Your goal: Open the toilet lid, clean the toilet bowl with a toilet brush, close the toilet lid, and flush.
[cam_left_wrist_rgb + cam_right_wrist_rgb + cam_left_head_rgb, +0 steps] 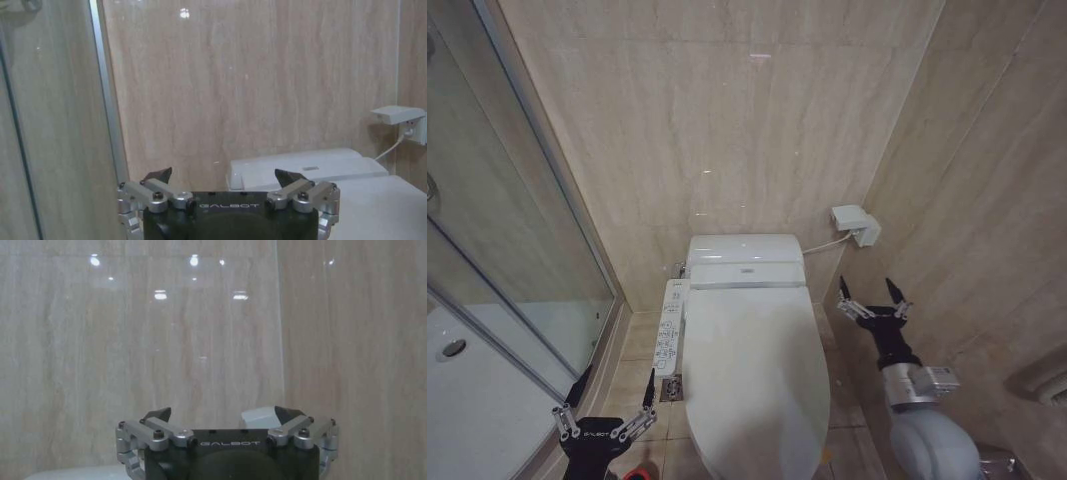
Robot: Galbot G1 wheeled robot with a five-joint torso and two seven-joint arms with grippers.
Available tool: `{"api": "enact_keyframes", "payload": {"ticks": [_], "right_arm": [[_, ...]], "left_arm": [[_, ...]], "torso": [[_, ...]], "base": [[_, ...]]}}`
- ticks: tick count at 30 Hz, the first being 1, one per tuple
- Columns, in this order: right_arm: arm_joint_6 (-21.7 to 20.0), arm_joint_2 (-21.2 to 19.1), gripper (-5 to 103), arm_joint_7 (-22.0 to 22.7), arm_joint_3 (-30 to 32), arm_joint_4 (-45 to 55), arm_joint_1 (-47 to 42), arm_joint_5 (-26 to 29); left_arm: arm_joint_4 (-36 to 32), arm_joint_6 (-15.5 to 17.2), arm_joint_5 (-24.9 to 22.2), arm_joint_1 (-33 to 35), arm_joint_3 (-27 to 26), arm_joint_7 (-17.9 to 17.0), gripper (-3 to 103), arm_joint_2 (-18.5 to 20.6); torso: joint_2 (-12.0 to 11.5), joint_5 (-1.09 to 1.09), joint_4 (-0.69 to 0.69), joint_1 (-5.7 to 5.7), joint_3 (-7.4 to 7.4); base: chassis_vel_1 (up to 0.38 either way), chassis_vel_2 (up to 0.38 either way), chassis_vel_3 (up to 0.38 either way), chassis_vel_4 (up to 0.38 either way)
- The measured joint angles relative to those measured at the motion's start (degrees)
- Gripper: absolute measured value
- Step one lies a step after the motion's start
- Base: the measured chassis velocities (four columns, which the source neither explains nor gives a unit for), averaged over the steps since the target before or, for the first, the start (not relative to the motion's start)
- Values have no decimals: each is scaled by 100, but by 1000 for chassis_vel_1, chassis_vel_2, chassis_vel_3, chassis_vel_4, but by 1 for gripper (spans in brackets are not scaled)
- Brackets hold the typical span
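Observation:
The white toilet lid (757,380) lies shut over the seat, so the toilet bowl is hidden beneath it. Behind it stands the white tank (745,249), which also appears in the left wrist view as the tank (300,170) with the lid (383,205) beside it. My left gripper (617,380) hangs open over the floor tiles to the left of the toilet, empty, as the left gripper (222,175) confirms. To the right of the toilet, near the side wall, my right gripper (866,285) points at the back wall, open and empty (221,412). The toilet brush is out of view.
A white control panel (670,325) juts from the toilet's left side, with a floor drain (672,387) below it. A glass shower door (517,230) closes off the left. A white wall box (855,222) with a cable sits right of the tank. Something red (634,474) peeks in at the bottom edge.

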Motion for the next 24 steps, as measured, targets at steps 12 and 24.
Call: {"api": "enact_keyframes", "payload": {"ticks": [12,24], "right_arm": [[-172,273,100,152,29,676,-677,-357],[-212,337,100,50,48,857,-1021,-403]], "left_arm": [[0,0,0,0,0,0,100,0],[0,0,0,0,0,0,100,0]], "torso": [[0,0,-1,0,0],[0,0,0,0,0]], "base": [[0,0,0,0],[0,0,0,0]]}}
